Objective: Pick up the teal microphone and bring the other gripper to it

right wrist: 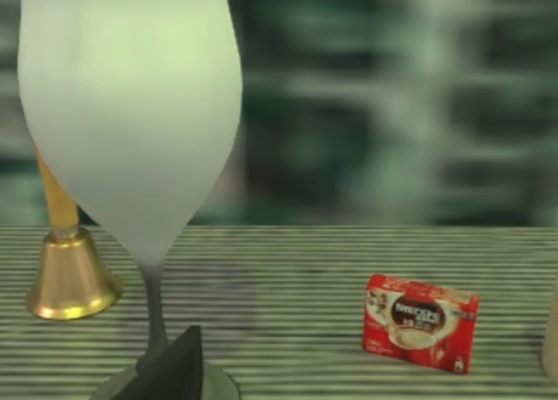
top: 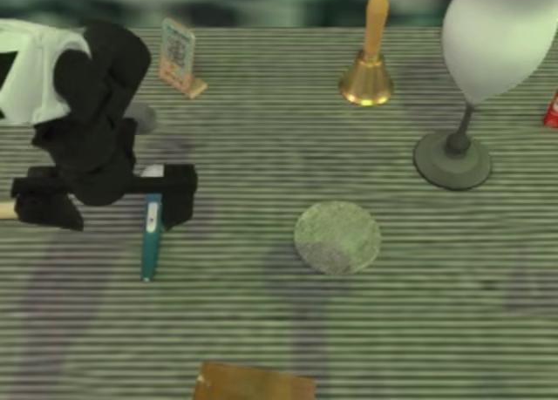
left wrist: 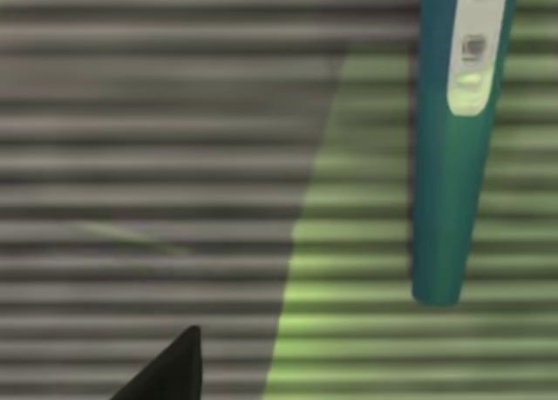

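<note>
L pincer over teal mic, near the surface's left edge; lift not done yet

Risks: slim teal microphone (top: 152, 240) could roll or slip if I close off-centre on the handle, or tilt head-heavy when lifted. My left pincer (top: 157, 191) hangs right over its upper end. Can't tell how far apart the fingers are, or if they touch it; wrist view shows one fingertip (left wrist: 170, 369) clear of the handle. Right pincer (right wrist: 170, 365): out of top view, facing wine glass (top: 484, 34) in far right corner, spread unknown.
</note>
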{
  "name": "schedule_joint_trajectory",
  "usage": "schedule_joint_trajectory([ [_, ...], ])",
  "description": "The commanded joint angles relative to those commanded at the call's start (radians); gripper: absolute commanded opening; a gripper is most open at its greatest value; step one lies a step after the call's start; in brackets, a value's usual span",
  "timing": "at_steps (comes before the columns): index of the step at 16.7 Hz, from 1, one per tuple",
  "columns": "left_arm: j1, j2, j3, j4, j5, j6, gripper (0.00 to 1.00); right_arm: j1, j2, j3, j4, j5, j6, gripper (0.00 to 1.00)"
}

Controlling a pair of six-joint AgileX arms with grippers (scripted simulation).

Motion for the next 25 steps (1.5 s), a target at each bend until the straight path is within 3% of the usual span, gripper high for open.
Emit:
schedule_joint_trajectory([
  [9, -0.004, 0.046, 0.017, 0.000, 0.001, -0.005, 1.00, 0.000, 0.000, 0.000, 0.000, 0.000, 0.000, 1.00],
  [17, 0.001, 0.246, -0.084, 0.306, 0.003, 0.004, 1.00, 0.000, 0.000, 0.000, 0.000, 0.000, 0.000, 1.00],
  [23, 0.001, 0.271, -0.096, 0.339, 0.003, 0.005, 1.00, 0.000, 0.000, 0.000, 0.000, 0.000, 0.000, 1.00],
  [25, 0.001, 0.271, -0.096, 0.339, 0.003, 0.005, 0.85, 0.000, 0.000, 0.000, 0.000, 0.000, 0.000, 1.00],
])
